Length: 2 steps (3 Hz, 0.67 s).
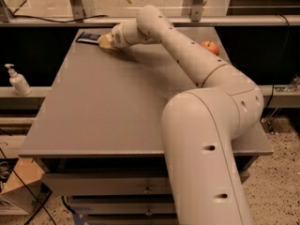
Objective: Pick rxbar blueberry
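Note:
The rxbar blueberry is a small flat dark navy bar with white lettering, lying at the far left corner of the grey table. My gripper is at the end of the long white arm, low over the table just right of the bar and touching or nearly touching its near end. The yellowish fingertips hide part of the bar's right end.
An apple sits at the far right of the table, partly behind my arm. A white pump bottle stands on a ledge to the left. Drawers are below the table's front edge. A railing runs behind the table.

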{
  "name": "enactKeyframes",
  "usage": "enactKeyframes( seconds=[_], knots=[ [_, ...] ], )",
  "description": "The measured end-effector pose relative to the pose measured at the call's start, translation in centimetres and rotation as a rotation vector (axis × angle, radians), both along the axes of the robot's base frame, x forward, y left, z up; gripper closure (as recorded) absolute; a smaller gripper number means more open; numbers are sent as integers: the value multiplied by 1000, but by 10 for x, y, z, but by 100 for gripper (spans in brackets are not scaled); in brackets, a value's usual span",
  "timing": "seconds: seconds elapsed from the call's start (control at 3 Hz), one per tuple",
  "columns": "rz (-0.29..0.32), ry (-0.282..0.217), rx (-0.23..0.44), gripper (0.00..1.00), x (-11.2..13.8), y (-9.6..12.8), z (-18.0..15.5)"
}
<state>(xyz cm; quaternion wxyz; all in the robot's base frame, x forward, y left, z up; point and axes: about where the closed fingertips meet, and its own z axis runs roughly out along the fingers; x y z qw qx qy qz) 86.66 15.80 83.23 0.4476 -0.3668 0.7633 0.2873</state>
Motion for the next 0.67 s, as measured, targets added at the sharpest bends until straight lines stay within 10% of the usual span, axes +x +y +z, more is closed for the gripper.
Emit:
enactKeyframes(
  seconds=[0.67],
  knots=[
    [-75,-122,-78,100,8,-8,37]
  ],
)
